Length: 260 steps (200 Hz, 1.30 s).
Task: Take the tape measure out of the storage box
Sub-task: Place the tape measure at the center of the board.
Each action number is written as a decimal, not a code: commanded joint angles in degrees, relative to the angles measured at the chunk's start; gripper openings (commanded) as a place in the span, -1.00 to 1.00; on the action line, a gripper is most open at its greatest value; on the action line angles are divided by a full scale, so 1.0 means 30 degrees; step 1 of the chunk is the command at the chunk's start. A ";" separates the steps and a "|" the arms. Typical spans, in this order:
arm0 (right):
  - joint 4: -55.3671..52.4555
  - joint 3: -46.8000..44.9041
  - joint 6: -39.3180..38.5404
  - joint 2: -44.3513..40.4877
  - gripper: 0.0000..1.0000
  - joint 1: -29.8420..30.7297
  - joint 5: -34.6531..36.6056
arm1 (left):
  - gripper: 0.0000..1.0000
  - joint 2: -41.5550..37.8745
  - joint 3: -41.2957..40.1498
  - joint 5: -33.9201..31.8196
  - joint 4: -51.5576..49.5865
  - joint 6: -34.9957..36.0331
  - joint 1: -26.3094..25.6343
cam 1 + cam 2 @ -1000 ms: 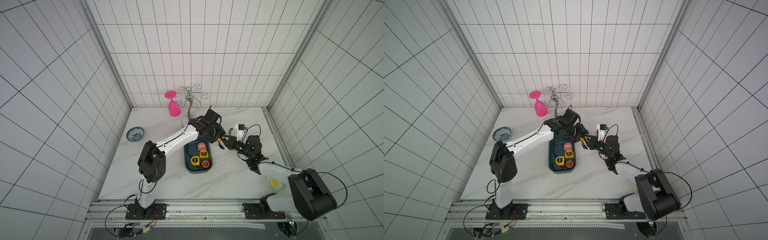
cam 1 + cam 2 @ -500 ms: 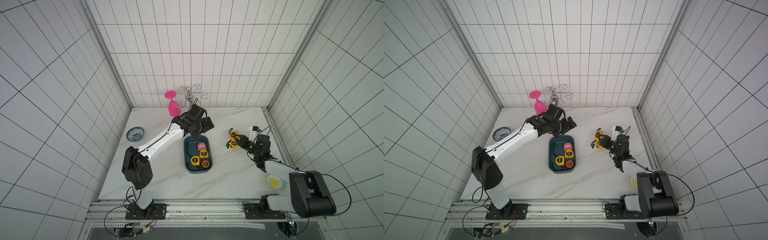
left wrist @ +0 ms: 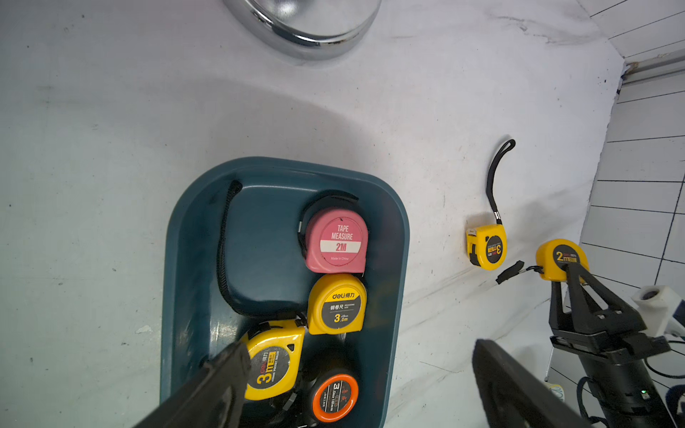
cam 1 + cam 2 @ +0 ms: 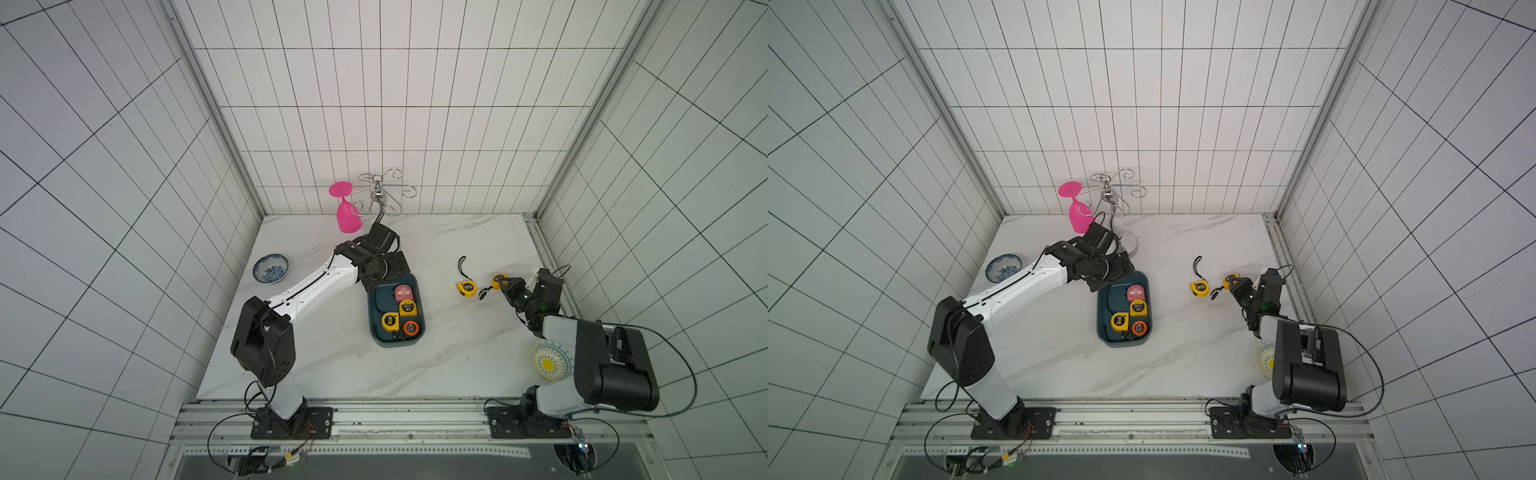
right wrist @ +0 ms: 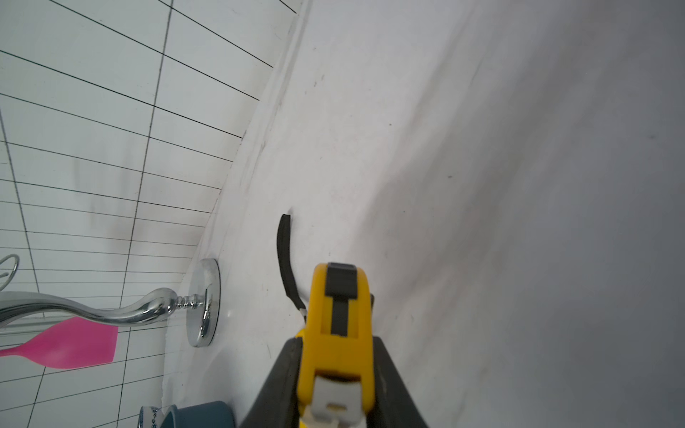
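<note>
The right gripper [image 3: 569,276] pinches a yellow tape measure [image 3: 559,257] near the right edge of the bench [image 4: 332,361], well apart from the storage box [image 3: 192,229]. The left gripper [image 3: 359,352], spread wide, hangs above the box's far end, nearest the pink tape measure [image 3: 339,241].

- Pink plastic tape measure [image 3: 336,241], ahead of the left pincer [image 3: 357,354]: "TAPE MEASURE 2M", "Made in China".
- Yellow-and-black tape measure [image 3: 336,304], nearer it: "deli", "3.0m".
- Yellow black-disc tape measure [image 3: 272,365] at its finger: "deli", "3m".
- Orange-ringed black tape measure [image 3: 334,397]: "3".
- Small yellow tape measure [image 3: 560,258] clamped in the right pincer [image 3: 569,276]: "2m".
- Strapped yellow tape measure [image 3: 487,247] beside it: "3m".
</note>
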 commanded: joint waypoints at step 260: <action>-1.2762 0.2041 -0.2511 -0.6007 0.78 -0.0391 -0.0409 | 0.95 0.4865 0.2878 -0.0427 -0.2307 0.5499 -0.0379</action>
